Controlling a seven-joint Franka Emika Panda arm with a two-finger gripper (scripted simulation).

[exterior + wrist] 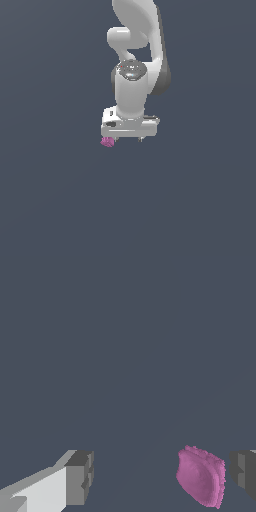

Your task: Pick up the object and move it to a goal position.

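Note:
The object (107, 142) is a small magenta-pink lumpy thing on the dark grey floor, under the hand's end toward the exterior view's left. My white gripper (128, 138) points straight down, low over the floor. In the wrist view the object (201, 476) lies between the two dark grey fingertips (80, 478), close beside one of them, with a narrow gap, and far from the other. The gripper (162, 476) is open and holds nothing. Whether the fingertips touch the floor cannot be told.
The white arm (134, 75) rises behind the hand toward the top of the exterior view. The plain dark grey floor (60, 200) fills the rest of both views. No goal marker shows.

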